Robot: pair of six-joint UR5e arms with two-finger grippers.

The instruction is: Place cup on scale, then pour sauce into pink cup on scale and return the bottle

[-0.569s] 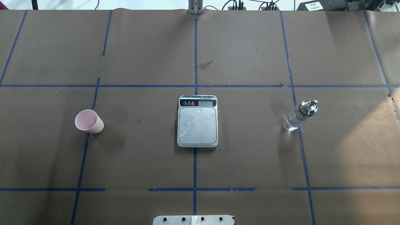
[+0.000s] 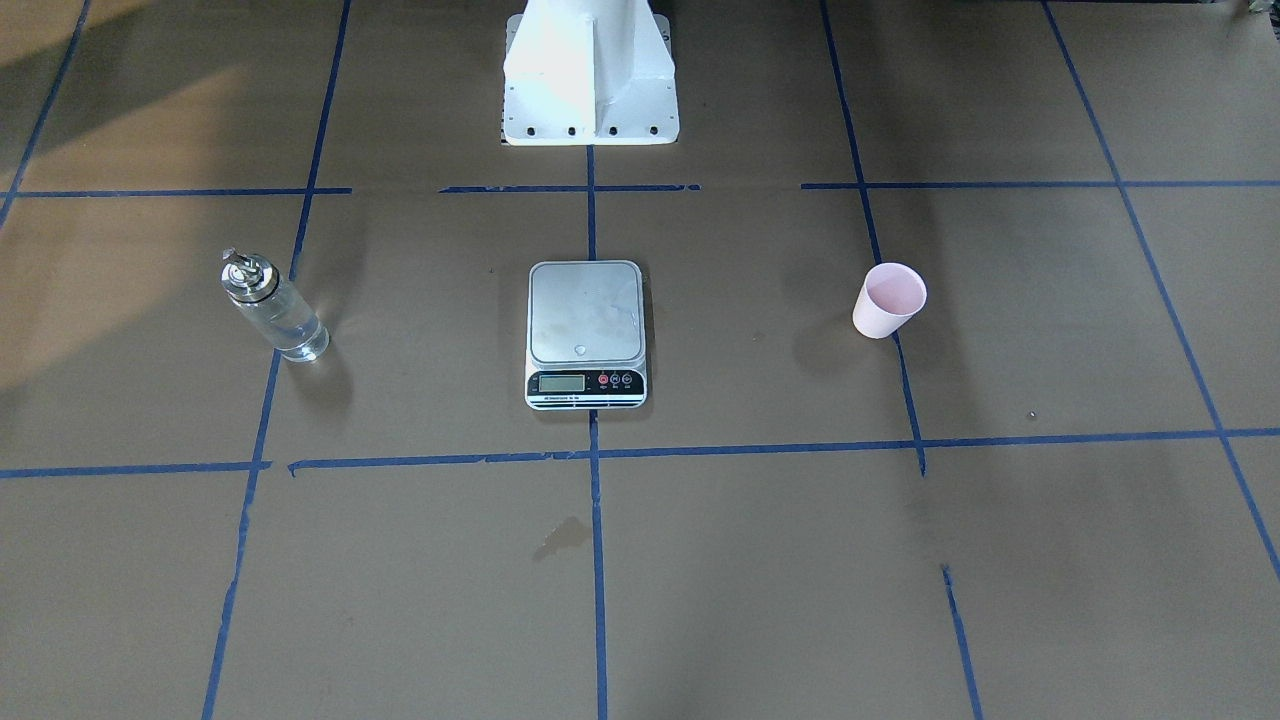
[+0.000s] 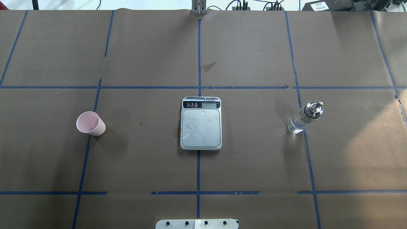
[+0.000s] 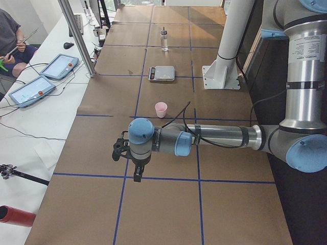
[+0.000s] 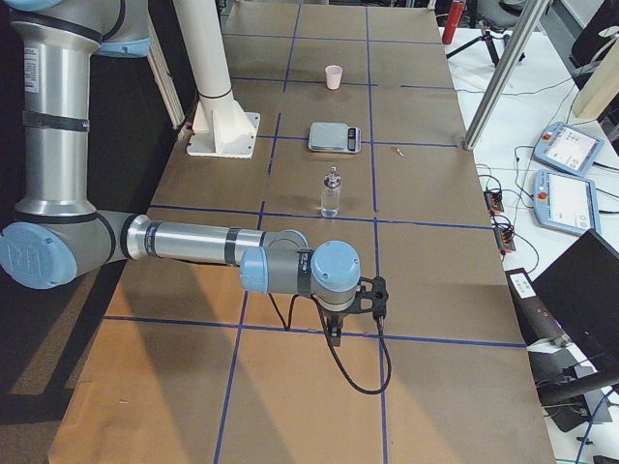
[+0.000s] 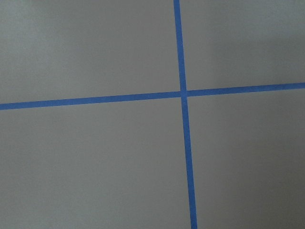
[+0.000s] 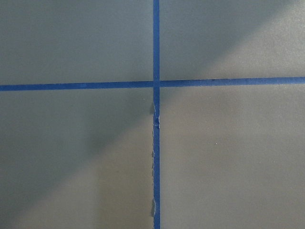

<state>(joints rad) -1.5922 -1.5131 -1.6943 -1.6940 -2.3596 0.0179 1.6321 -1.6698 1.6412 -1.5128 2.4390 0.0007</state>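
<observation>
The pale pink cup point(image 3: 90, 124) stands upright on the brown paper, left of the scale point(image 3: 201, 127), whose steel platform is bare. The clear glass bottle point(image 3: 304, 118) with a metal spout stands right of the scale, and clear liquid shows inside it. In the front-facing view the cup point(image 2: 888, 300) is on the right and the bottle point(image 2: 272, 312) on the left. My left gripper point(image 4: 137, 174) hangs over the table well short of the cup point(image 4: 161, 109). My right gripper point(image 5: 336, 333) hangs short of the bottle point(image 5: 331, 193). I cannot tell whether either is open or shut.
The table is covered in brown paper with a blue tape grid. The robot's white base point(image 2: 590, 75) stands in front of the scale. Both wrist views show only paper and tape crossings. Tablets point(image 4: 59, 66) and a seated person lie beyond the table's far edge.
</observation>
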